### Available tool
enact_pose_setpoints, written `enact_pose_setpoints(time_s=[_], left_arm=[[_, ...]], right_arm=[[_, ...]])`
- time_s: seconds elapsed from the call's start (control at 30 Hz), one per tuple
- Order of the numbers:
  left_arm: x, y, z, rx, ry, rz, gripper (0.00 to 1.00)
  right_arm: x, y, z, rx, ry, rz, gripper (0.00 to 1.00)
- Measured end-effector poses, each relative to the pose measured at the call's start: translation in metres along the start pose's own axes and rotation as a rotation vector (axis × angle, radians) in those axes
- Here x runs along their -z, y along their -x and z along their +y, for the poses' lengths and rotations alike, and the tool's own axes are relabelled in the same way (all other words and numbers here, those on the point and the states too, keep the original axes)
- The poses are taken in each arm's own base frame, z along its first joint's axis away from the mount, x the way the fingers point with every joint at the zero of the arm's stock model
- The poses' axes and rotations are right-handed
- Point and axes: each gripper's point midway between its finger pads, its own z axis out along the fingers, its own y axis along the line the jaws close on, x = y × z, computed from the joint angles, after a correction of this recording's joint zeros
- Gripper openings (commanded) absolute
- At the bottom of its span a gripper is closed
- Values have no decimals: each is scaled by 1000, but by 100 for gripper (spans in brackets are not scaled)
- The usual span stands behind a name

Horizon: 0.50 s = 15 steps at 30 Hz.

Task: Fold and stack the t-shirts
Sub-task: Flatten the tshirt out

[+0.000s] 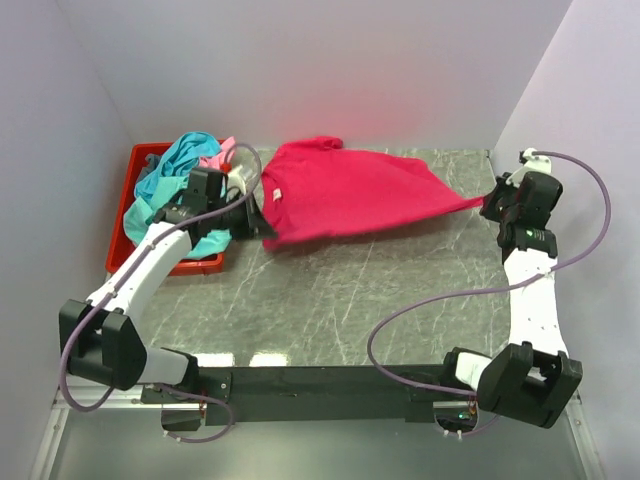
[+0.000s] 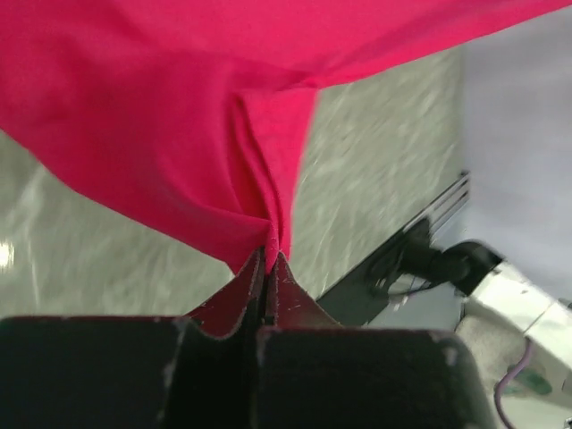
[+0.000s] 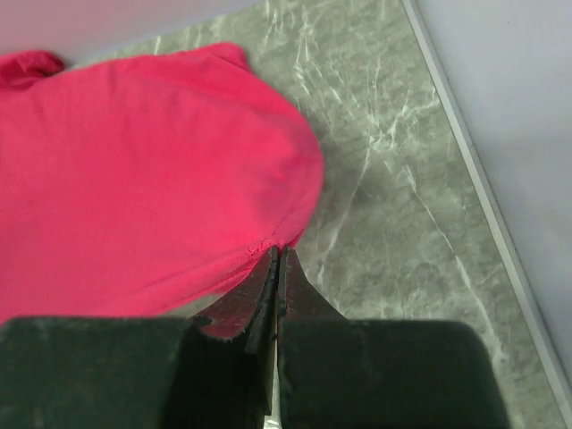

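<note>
A magenta-red t-shirt (image 1: 350,190) is stretched over the back of the marble table between my two grippers. My left gripper (image 1: 264,226) is shut on its left corner; the left wrist view shows the cloth (image 2: 179,134) pinched at the fingertips (image 2: 269,254). My right gripper (image 1: 492,202) is shut on its right corner; the right wrist view shows the shirt (image 3: 134,179) pinched at the tips (image 3: 278,251). Teal and light pink t-shirts (image 1: 185,160) lie crumpled in the red bin.
A red plastic bin (image 1: 140,165) stands at the back left against the wall. Grey walls close the table on the left, back and right. The table's right edge (image 3: 483,197) runs close to my right gripper.
</note>
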Motion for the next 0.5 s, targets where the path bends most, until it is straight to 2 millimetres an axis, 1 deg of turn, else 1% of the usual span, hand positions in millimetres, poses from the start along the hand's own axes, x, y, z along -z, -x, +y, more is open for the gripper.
enact_pose_setpoints(time_s=[0.03,0.1,0.2,0.27,0.33,0.4,0.47,0.5], left_arm=[[0,-15,10,18,37,43,1],[5,-34,18,34,76,91,1],[20,-53,13,20,83,108,0],[31,-64,6,5,73,108,1],[40,-77,3,0,71,118,1],[47,-89,6,5,85,136,1],[50,-101,13,17,108,166,17],[51,-106,15,20,117,181,28]], right_arm=[[0,-3,-1,4,-1,8,0],[0,-6,-2,11,-6,21,0],[5,-11,-7,12,-35,36,0],[11,-18,-9,8,-60,48,0],[23,-32,-11,7,-88,71,0],[35,-47,-8,14,-103,87,0],[46,-62,-5,13,-109,106,0],[51,-70,-4,11,-113,118,0]])
